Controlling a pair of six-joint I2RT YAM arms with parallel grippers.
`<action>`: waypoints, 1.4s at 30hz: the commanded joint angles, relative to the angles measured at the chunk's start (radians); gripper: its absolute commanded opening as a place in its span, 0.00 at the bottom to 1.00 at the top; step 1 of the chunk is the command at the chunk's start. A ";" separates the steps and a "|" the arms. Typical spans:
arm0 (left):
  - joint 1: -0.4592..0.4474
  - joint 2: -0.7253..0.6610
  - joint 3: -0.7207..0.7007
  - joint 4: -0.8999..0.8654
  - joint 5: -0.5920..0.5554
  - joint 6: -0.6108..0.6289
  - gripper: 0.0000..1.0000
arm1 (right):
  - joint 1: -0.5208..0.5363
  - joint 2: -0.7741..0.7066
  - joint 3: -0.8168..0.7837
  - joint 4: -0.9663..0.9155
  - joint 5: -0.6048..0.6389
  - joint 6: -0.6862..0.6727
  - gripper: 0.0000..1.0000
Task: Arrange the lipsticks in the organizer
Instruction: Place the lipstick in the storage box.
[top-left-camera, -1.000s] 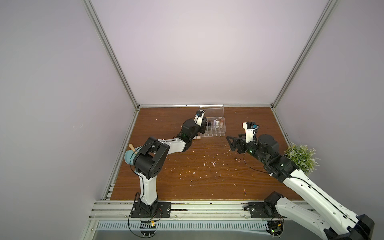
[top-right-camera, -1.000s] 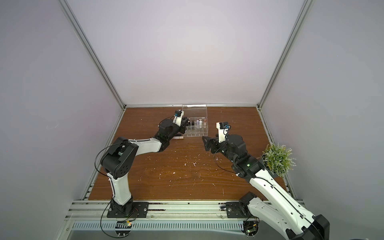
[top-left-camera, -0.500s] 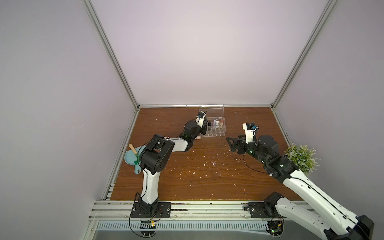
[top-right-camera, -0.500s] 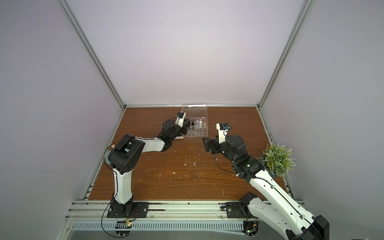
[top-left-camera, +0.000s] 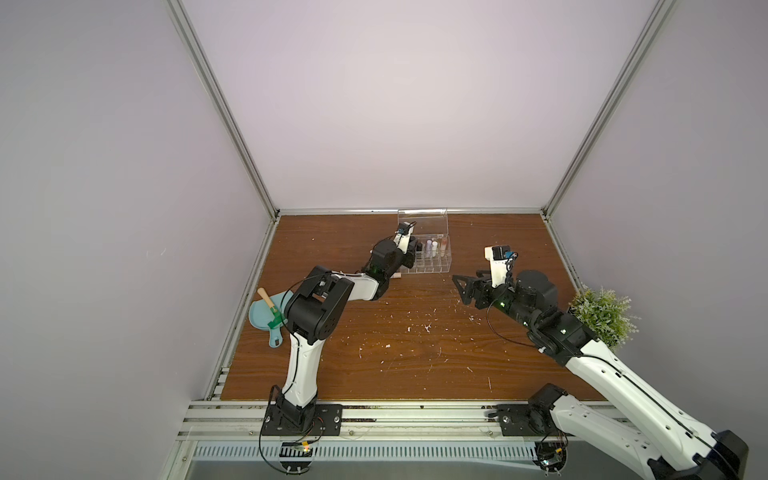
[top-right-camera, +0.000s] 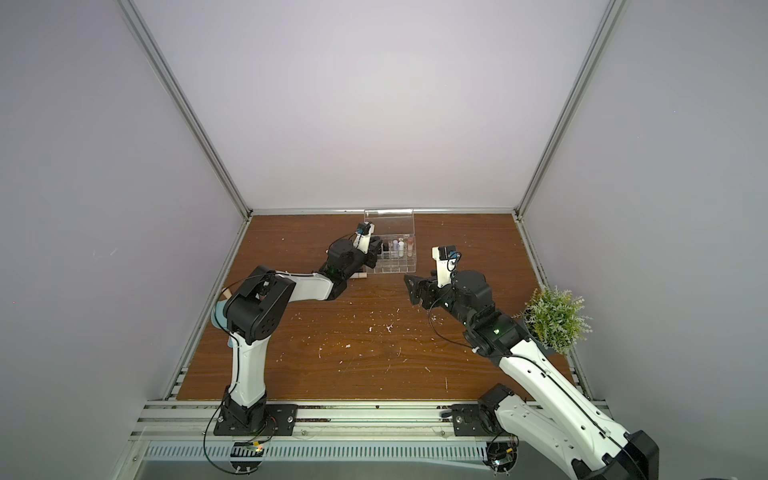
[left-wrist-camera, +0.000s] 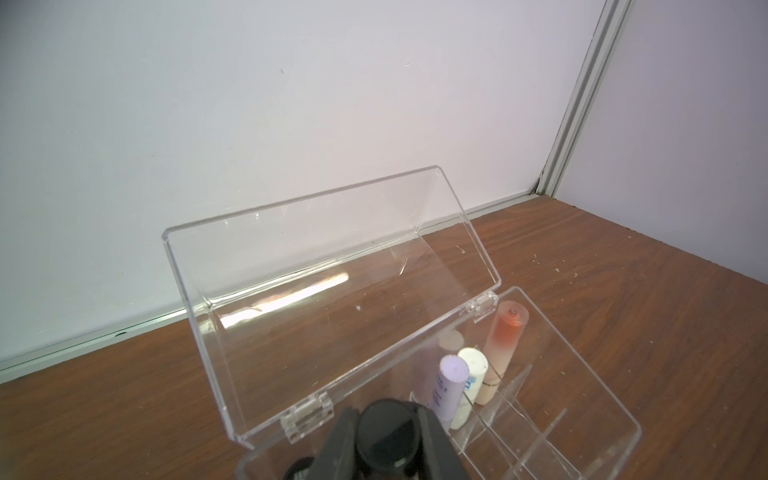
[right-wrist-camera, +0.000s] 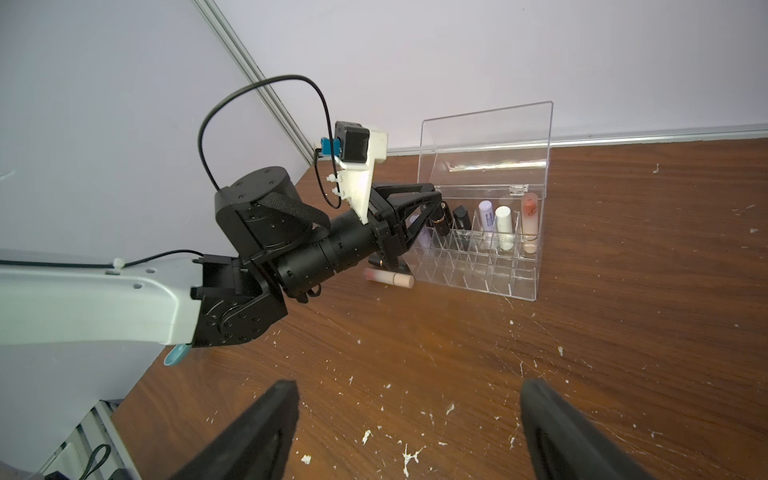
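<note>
In a top view the organizer (top-left-camera: 432, 266) sits at the tabletop's (top-left-camera: 415, 353) far side, lid up; right pincer (top-left-camera: 465, 286) spread apart, holding nothing, well apart from it. Left wrist: left pincer (left-wrist-camera: 388, 440) clamped on a black lipstick (left-wrist-camera: 386, 428) in the back row, near the upright lilac tube (left-wrist-camera: 451, 382), white tube (left-wrist-camera: 471, 374) and peach tube (left-wrist-camera: 505, 349). Right wrist: a loose peach lipstick (right-wrist-camera: 388, 277) lies on the tabletop just beside the organizer

Too small in both top views to count: lipsticks (top-left-camera: 434, 248) standing in the organizer (top-left-camera: 428, 270) near the bench (top-left-camera: 415, 353)'s far edge. Mostly hidden under the left arm (top-left-camera: 353, 286) in a top view: a peach lipstick (top-left-camera: 397, 274); likewise the teal dustpan (top-right-camera: 217, 321) at the left edge. Cut off by the left wrist view's frame: left gripper (left-wrist-camera: 388, 446), black lipstick (left-wrist-camera: 386, 428) below its cap, organizer's near corner. Right gripper (right-wrist-camera: 409, 386) seen as fingertips only.
</note>
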 joint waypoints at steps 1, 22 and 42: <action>-0.002 0.001 0.010 -0.001 0.009 -0.002 0.30 | -0.007 -0.016 -0.008 0.044 -0.013 0.002 0.90; -0.002 -0.015 -0.002 -0.022 -0.015 0.000 0.45 | -0.014 -0.008 -0.012 0.038 -0.036 -0.006 0.91; 0.000 -0.117 -0.078 0.020 -0.069 0.007 0.42 | -0.015 0.032 0.005 0.028 -0.101 -0.012 0.90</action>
